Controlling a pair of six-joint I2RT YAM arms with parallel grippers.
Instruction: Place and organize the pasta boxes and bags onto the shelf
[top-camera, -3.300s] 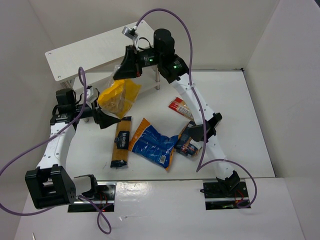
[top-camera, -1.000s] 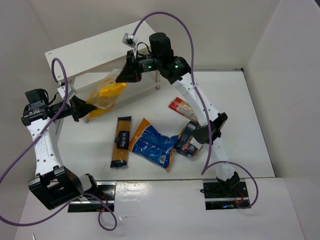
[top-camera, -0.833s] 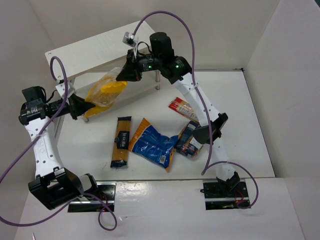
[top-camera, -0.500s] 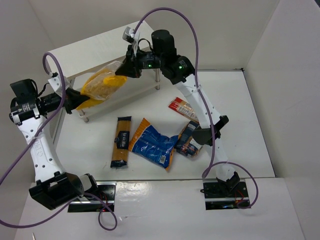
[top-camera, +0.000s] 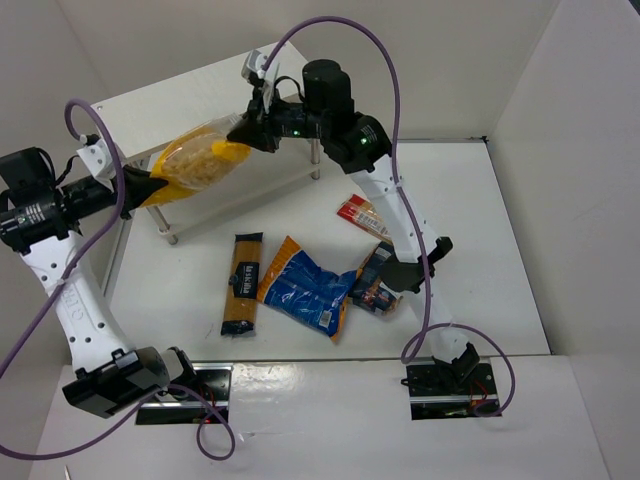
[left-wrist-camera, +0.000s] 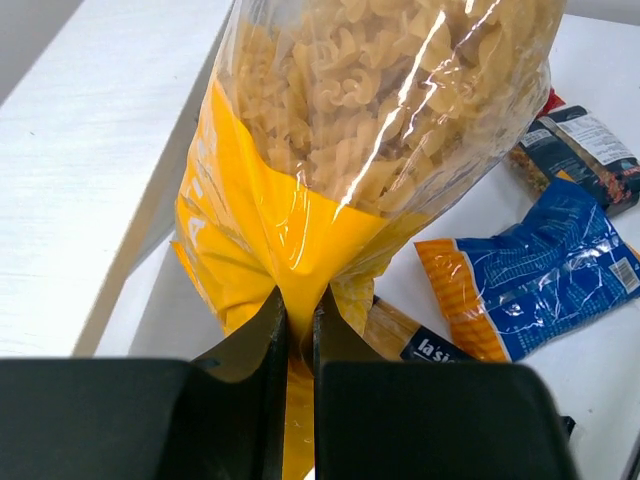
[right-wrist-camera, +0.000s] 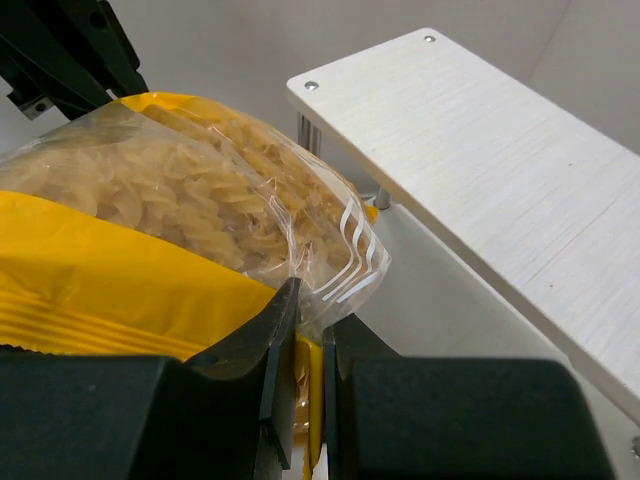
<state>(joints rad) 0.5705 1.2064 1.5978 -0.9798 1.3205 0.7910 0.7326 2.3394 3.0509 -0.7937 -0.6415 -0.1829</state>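
Note:
The yellow-and-clear bag of spiral pasta (top-camera: 195, 160) hangs in the air, stretched between both grippers along the front edge of the shelf's top board (top-camera: 180, 95). My left gripper (top-camera: 150, 187) is shut on its yellow end (left-wrist-camera: 299, 305). My right gripper (top-camera: 243, 133) is shut on the clear end seam (right-wrist-camera: 312, 310). On the table lie the long orange-dark spaghetti packet (top-camera: 243, 283), the blue crinkly bag (top-camera: 305, 288), the dark blue box (top-camera: 378, 280) and the slim red-clear packet (top-camera: 360, 215).
The shelf's lower board (top-camera: 265, 185) and a silver leg (top-camera: 316, 160) sit just below and right of the held bag. White walls enclose the table on the left, back and right. The right arm's purple cable (top-camera: 390, 80) loops above the shelf.
The left gripper has closed on the yellow bag and drawn its yellow end up and to the left. The left arm has swung far left. The right grip is unchanged.

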